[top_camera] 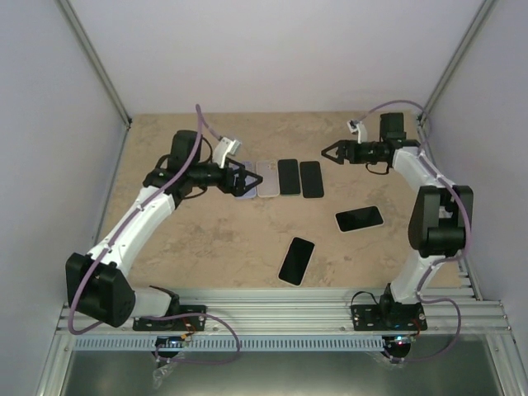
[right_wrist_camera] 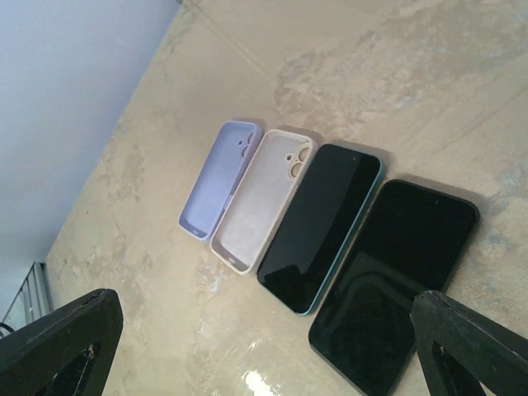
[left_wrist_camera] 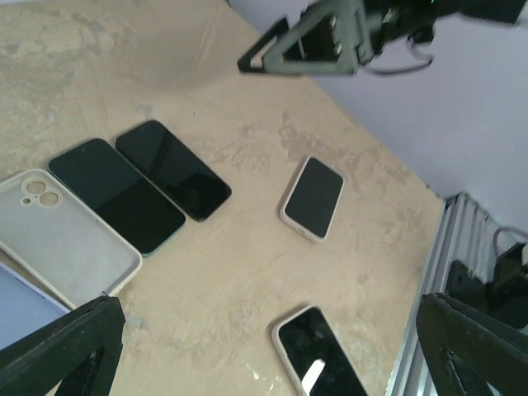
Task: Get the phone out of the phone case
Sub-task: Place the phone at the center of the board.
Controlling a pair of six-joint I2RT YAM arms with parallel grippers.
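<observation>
Beige marbled worktop (top_camera: 206, 247) carries two cased handsets: the white-cased phone (top_camera: 359, 219) at right and the second cased phone (top_camera: 296, 261) nearer the arm bases. Behind them, in one row, lie a lilac case (right_wrist_camera: 216, 181), a white empty case (right_wrist_camera: 264, 198), a teal-edged phone (right_wrist_camera: 318, 227) and a dark phone (right_wrist_camera: 396, 280). The left claw (top_camera: 250, 180) gapes empty over the row's left end; the right claw (top_camera: 324, 153) gapes empty near its right end.

Phone screens (right_wrist_camera: 318, 227) glossy black; white case (right_wrist_camera: 262, 198) matt, rubbery-looking; tabletop (right_wrist_camera: 396, 82) smooth, marbled beige.
</observation>
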